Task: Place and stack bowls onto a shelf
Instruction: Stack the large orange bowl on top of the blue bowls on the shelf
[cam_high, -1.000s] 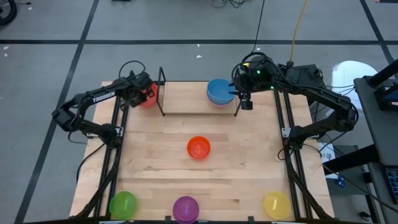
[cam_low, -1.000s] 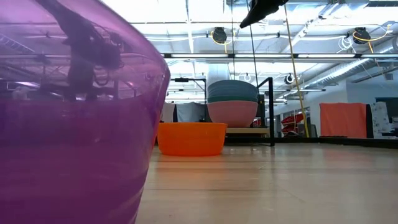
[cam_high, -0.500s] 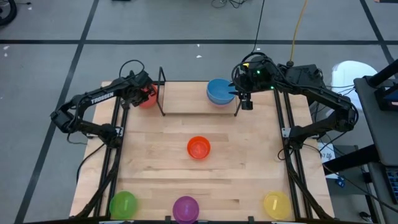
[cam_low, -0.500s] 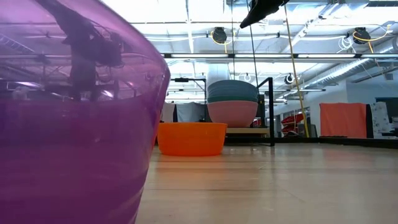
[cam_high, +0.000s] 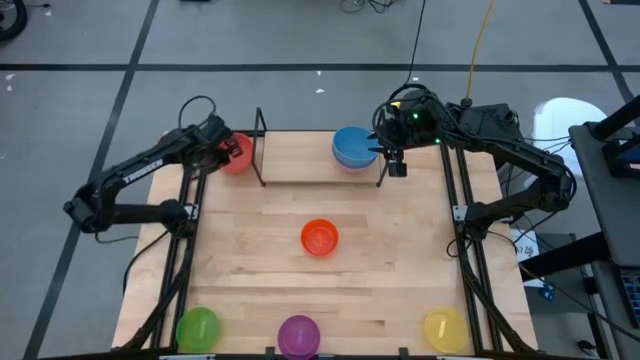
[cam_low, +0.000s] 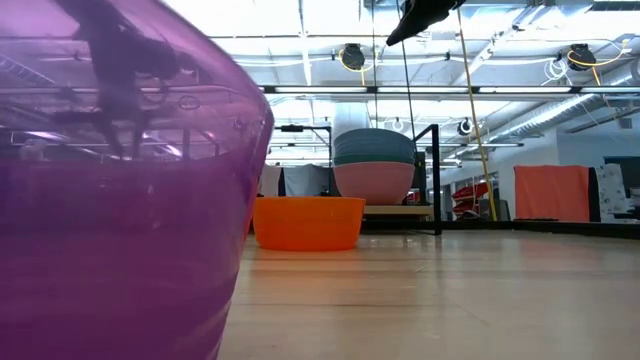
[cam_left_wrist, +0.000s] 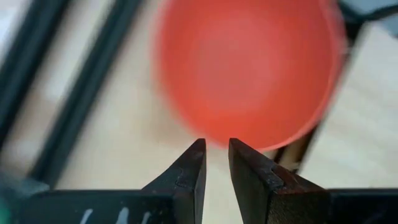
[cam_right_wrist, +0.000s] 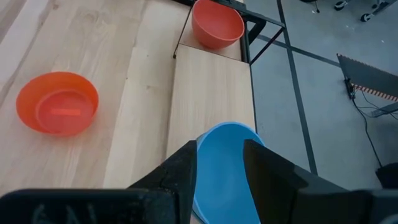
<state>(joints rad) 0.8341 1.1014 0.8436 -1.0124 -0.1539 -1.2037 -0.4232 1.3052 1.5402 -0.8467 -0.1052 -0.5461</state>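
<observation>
The red bowl (cam_high: 238, 154) (cam_left_wrist: 249, 68) stands on the table just outside the shelf's (cam_high: 310, 165) left end. My left gripper (cam_high: 214, 134) (cam_left_wrist: 216, 155) is beside it on its left, open by a narrow gap with nothing between the fingers. A stack with the blue bowl (cam_high: 352, 147) (cam_right_wrist: 227, 162) on top, teal and pink beneath (cam_low: 373, 165), rests on the shelf's right end. My right gripper (cam_high: 394, 166) (cam_right_wrist: 221, 165) hovers open over that stack's right edge. The orange bowl (cam_high: 319, 238) (cam_right_wrist: 57, 102) sits mid-table.
Green (cam_high: 198, 327), purple (cam_high: 298, 333) (cam_low: 110, 200) and yellow (cam_high: 445, 327) bowls line the table's near edge. The shelf's upright black rods (cam_high: 261, 145) stand between the red bowl and the bare pale board (cam_right_wrist: 211, 93). Black rails run along both table sides.
My left arm has risen a little, and its gripper has come off the red bowl, which now shows almost whole and stays beside the shelf's left end. My right gripper and the stack have kept still.
</observation>
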